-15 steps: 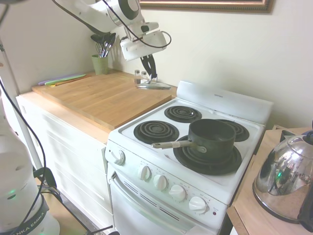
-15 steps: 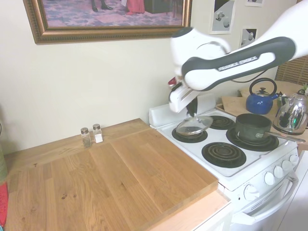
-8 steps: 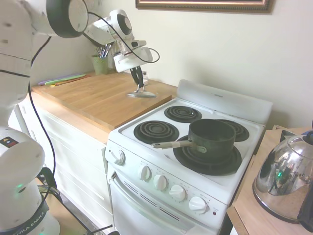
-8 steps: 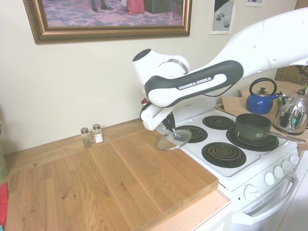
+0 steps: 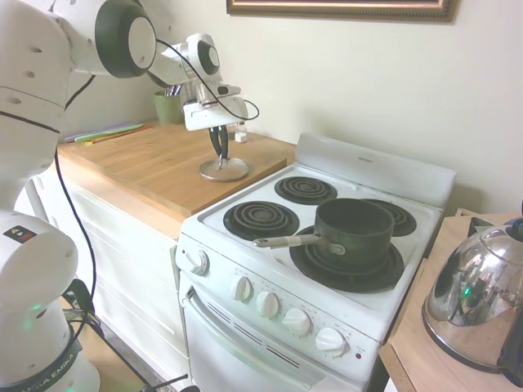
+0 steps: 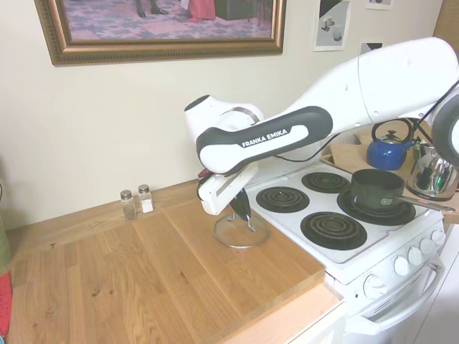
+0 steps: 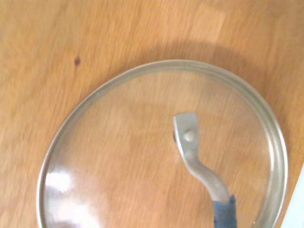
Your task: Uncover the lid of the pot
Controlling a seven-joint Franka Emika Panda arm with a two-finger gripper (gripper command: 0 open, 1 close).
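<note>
- The end effector [image 5: 219, 148] points down over the wooden table [image 5: 155, 167], closed on the thin metal knob of the lid [image 5: 224, 170].
- In the second exterior view the end effector [image 6: 244, 212] is dark and partly covered by the white arm, so the fingers themselves are hard to separate from the knob.
- The lid [image 6: 240, 232] is level at the table [image 6: 143, 279], near the table's edge beside the stove [image 6: 344, 251]; whether its rim touches the wood or hangs just above cannot be told.
- In the wrist view the lid [image 7: 161, 152] is a clear glass disc with a metal rim, the wood grain showing through it; its lower edge is cut off by the frame.
- The knob's metal strap rises from the lid's centre and ends in a blue-wrapped part at the picture's edge.
- The pot [image 5: 353, 229] stands uncovered on the stove's [image 5: 245, 269] front burner, well apart from the lid, its long handle pointing toward the control knobs.
- In the second exterior view the pot [image 6: 376, 188] is small, and its handle's end runs in front of the chrome kettle [image 6: 433, 166], which is itself cut off by the picture's edge.
- Two small shakers [image 6: 137, 201] stand by the wall; in the first exterior view they are mostly hidden behind the arm.
</note>
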